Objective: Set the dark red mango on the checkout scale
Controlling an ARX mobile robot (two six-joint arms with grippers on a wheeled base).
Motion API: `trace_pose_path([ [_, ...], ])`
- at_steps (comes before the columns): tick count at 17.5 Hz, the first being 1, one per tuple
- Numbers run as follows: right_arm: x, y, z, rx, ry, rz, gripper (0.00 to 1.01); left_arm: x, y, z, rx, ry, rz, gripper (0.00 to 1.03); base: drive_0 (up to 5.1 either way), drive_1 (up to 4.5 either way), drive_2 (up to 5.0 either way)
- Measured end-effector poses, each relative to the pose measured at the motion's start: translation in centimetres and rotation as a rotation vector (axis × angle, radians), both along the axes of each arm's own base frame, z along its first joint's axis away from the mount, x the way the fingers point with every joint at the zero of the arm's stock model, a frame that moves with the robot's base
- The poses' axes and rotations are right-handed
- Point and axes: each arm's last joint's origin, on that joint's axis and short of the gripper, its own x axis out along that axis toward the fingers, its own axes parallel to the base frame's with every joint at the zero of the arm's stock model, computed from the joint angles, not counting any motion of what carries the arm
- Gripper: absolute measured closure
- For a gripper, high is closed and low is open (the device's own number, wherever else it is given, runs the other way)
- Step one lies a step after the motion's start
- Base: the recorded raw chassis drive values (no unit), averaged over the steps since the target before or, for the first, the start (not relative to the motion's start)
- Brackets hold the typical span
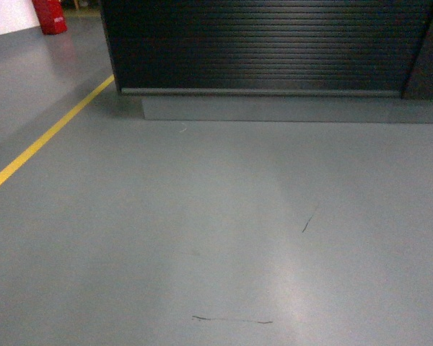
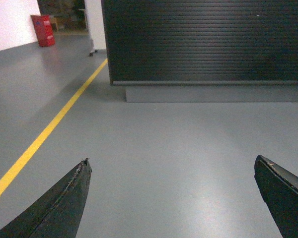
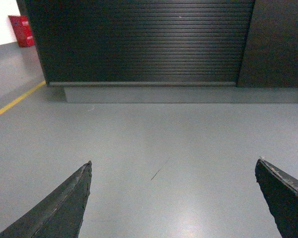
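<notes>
Mango not in view; prob. smooth, bruisable, so grip its middle. Both fingers spread wide, empty: left gripper, right gripper, facing checkout.

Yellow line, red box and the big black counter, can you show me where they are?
yellow line (image 2: pixel 49 129), left wrist view, middle of the stripe.
red box (image 2: pixel 43 30), left wrist view, its front face.
checkout counter (image 1: pixel 267 43), head view, ribbed front panel.

Left gripper: two matte black tapered fingers, pointed tips, worn scuffed edges with pale flecks. Right gripper: same black wedge-shaped fingers, rough inner edges, slightly curved outer sides. No cables or markings visible.
</notes>
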Motion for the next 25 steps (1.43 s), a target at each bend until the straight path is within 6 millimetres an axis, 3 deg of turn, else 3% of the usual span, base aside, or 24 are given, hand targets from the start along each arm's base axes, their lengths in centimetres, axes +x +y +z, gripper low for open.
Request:
trace_pose_path([
  [25, 0.00, 0.00, 0.00, 0.000, 0.000, 0.000, 0.03, 0.00, 0.00, -0.01, 0.000, 0.002, 0.000, 0.05, 0.0, 4.29, -4.4],
])
